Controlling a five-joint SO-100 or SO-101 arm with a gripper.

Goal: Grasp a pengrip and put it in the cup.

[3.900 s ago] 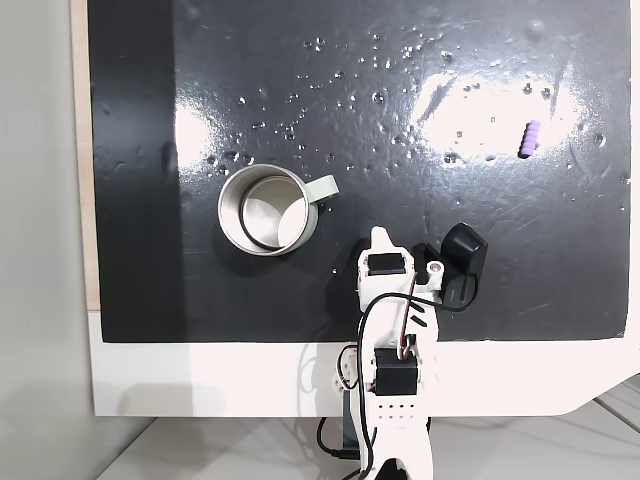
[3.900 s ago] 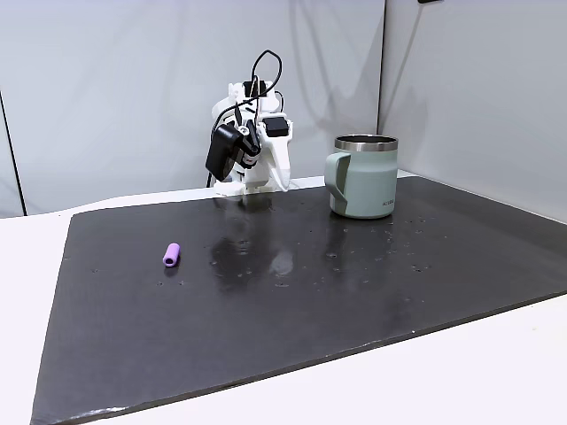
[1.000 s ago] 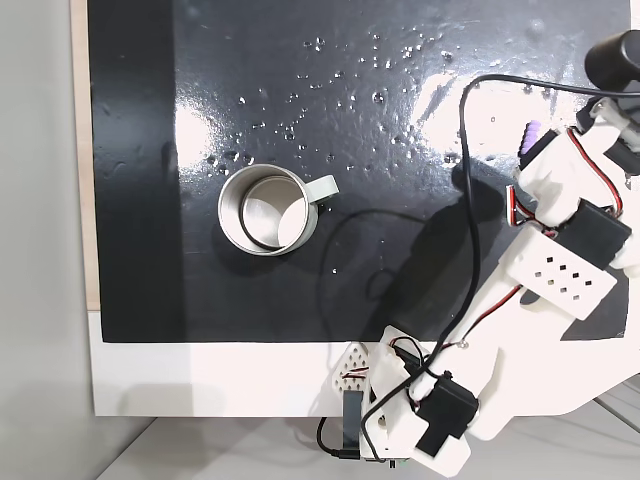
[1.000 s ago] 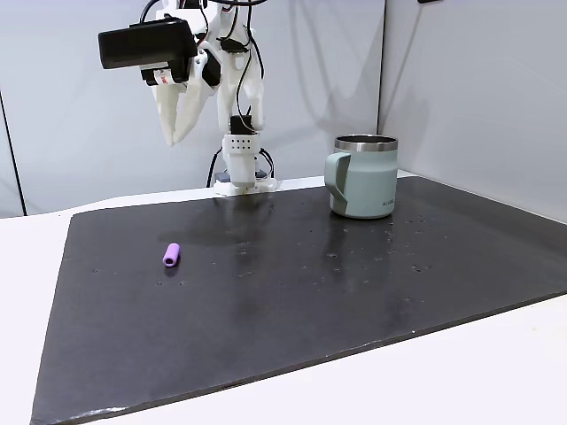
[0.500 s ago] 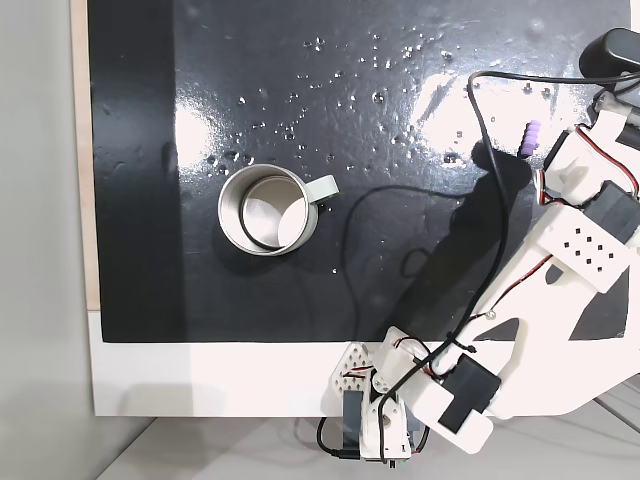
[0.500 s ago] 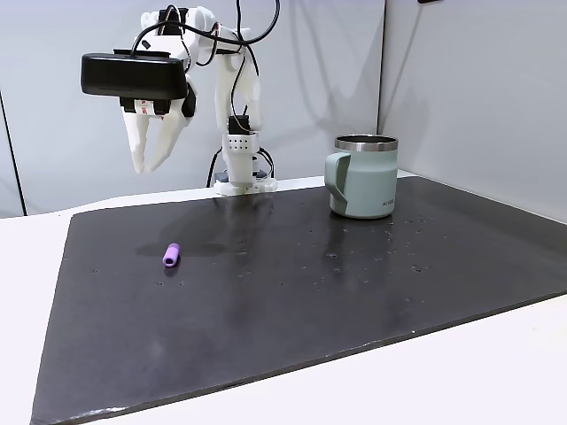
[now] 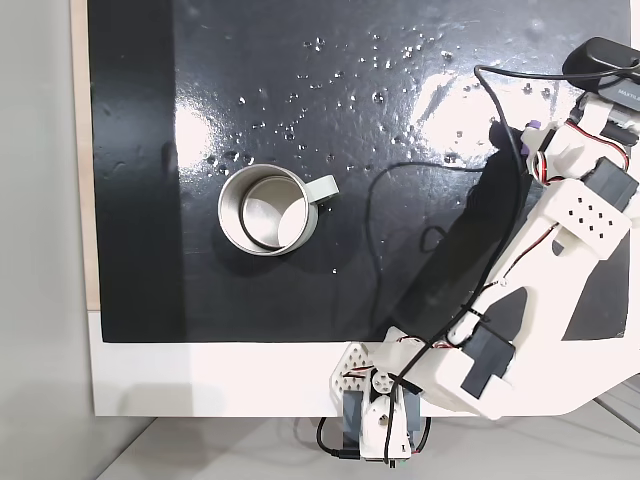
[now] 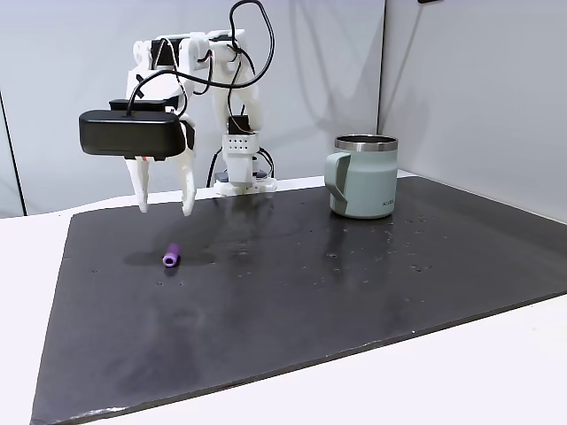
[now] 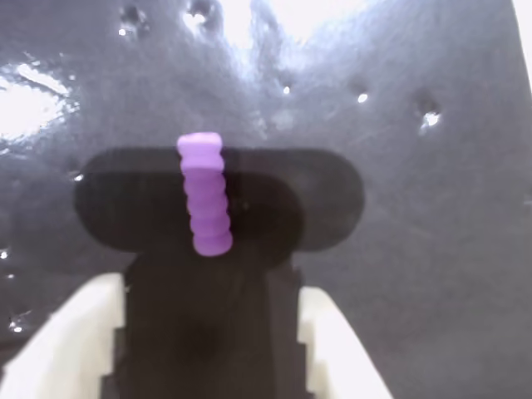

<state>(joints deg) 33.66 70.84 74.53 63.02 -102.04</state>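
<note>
The pengrip [image 8: 171, 257] is a small purple ribbed cylinder lying on the black mat, left of centre in a fixed view. My gripper [image 8: 165, 211] hangs open just above it, fingers pointing down and nothing between them. In the wrist view the pengrip [image 9: 204, 194] lies lengthwise ahead of the open gripper [image 9: 206, 291], inside its shadow. From above, just a purple tip of the pengrip [image 7: 533, 126] shows beside the arm. The cup [image 7: 262, 210], a silvery mug with a pale handle, stands upright far from the gripper; the cup [image 8: 363, 175] is at the mat's right rear.
The black mat [image 8: 310, 292] is glossy with small droplets and lies on a white table [image 8: 461, 372]. The arm's base [image 7: 375, 420] sits at the mat's near edge in the view from above. Grey walls stand behind.
The arm unfolded from its rest pose, swung over to the pengrip and came down above it. The fingers have spread wider in the last half second.
</note>
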